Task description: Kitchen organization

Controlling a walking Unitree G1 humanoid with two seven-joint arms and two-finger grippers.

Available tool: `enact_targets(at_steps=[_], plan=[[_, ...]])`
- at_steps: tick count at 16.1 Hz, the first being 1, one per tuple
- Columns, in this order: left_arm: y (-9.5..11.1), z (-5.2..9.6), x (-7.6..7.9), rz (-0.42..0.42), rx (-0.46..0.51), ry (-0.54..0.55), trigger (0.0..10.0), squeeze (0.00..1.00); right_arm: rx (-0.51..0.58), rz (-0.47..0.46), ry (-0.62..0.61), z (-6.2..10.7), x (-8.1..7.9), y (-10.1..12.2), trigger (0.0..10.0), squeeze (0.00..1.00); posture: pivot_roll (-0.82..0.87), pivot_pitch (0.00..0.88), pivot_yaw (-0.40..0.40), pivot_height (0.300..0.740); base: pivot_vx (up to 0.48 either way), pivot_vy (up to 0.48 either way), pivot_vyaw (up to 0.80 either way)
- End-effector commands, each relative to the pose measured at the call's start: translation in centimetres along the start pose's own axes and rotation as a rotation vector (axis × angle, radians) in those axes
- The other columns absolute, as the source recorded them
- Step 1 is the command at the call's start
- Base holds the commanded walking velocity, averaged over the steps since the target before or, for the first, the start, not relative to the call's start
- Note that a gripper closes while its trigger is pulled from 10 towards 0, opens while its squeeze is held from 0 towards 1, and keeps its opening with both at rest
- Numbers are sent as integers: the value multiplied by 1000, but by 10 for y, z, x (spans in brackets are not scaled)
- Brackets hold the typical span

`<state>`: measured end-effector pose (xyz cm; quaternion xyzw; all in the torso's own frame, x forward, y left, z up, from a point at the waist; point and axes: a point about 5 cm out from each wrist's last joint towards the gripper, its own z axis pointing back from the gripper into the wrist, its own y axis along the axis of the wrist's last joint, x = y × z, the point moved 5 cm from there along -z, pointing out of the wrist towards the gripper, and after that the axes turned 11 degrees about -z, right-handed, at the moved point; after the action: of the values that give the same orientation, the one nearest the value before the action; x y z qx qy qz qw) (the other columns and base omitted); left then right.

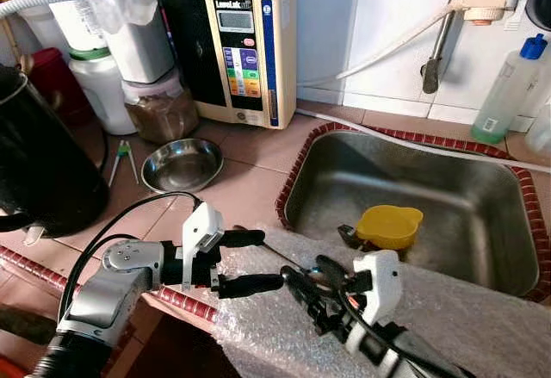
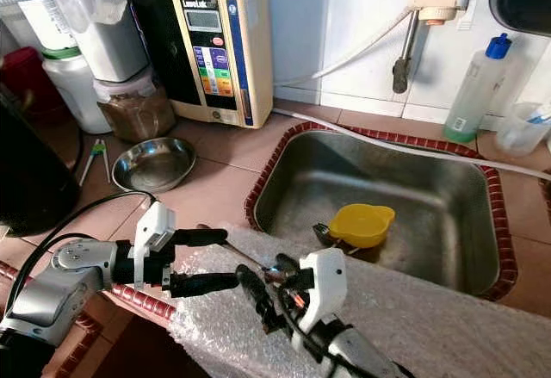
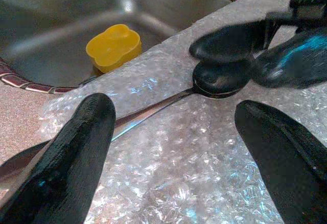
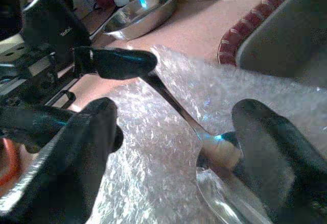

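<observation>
A metal spoon (image 3: 222, 78) lies on a sheet of bubble wrap (image 1: 448, 309) spread over the counter's front edge beside the sink. Its thin handle (image 1: 277, 254) runs toward my left gripper (image 1: 248, 262), which is open with one finger (image 3: 66, 163) right by the handle's end. My right gripper (image 1: 315, 278) faces it from the other side. It is open, with its fingers (image 4: 276, 152) standing either side of the spoon's bowl (image 4: 217, 155). I cannot tell whether a finger touches the bowl.
The steel sink (image 1: 448, 189) holds a yellow plastic cup (image 1: 389, 226). On the tiled counter stand a steel bowl (image 1: 181, 164), a water ionizer (image 1: 250, 46), jars (image 1: 159, 107) and a large black pot (image 1: 39, 158). A clear bottle (image 1: 508, 89) stands behind the sink.
</observation>
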<state>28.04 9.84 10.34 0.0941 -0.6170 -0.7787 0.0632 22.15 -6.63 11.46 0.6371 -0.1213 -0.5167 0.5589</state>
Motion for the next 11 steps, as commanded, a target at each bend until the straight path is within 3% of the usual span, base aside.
enact_targets(at_steps=[1,5,11], plan=[[3,2,-5,-16,-7,16,10000,0,2,58,-5,3,-4,4,10000,1000,-57,16,100,740,0,0,0],[2,3,-5,-15,-12,14,10000,0,-6,76,-9,12,-9,8,10000,1000,-58,20,102,740,0,0,0],[1,2,-2,-11,-14,6,10000,0,-99,3,-39,20,-3,-17,10000,1000,-60,25,101,740,0,0,0]])
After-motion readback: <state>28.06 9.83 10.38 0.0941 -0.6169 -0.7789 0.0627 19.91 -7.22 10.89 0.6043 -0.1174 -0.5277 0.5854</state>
